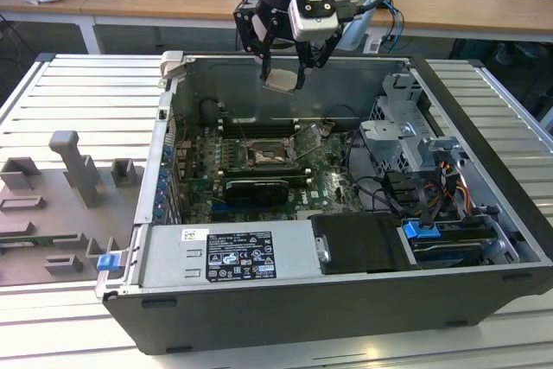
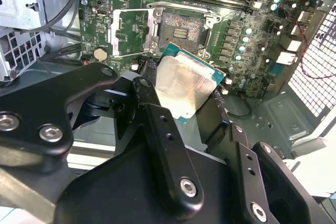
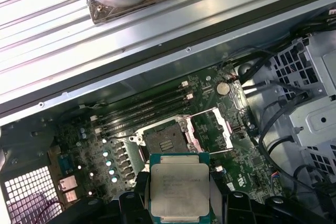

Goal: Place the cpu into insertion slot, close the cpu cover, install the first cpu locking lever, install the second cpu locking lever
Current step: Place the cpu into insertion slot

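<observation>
Open computer case (image 1: 259, 326), black memory slots (image 3: 147, 109) beside bare insertion slot (image 3: 161, 142), cpu cover (image 3: 212, 128) flipped open, gripper (image 1: 283, 73) fingers clamping silvery square cpu (image 3: 179, 190) above

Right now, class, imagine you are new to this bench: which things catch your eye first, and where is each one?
The gripper hangs above the open computer case, clamped on the cpu, whose pale metal face shines in both wrist views. Below it on the green board, the insertion slot lies bare, with the cpu cover swung open beside it.
</observation>
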Controlling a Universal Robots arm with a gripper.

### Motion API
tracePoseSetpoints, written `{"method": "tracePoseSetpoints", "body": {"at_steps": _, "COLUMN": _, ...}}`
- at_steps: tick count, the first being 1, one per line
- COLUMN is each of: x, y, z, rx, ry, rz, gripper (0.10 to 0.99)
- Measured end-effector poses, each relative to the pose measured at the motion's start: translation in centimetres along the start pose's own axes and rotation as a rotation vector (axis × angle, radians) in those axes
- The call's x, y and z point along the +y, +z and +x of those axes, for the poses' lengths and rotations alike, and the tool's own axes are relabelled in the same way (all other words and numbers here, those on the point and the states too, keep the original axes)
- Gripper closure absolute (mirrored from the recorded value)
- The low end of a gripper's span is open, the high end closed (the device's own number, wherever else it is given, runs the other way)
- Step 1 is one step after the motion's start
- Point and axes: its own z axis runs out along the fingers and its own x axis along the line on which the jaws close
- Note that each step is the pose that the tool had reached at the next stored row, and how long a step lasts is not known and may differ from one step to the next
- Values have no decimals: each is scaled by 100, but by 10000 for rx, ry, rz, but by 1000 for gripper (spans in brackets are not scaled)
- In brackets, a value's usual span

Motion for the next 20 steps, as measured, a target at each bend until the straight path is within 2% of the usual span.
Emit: {"method": "tracePoseSetpoints", "body": {"at_steps": 20, "x": -1, "y": 7, "z": 0, "rx": -23, "ry": 256, "rz": -5, "gripper": 545}}
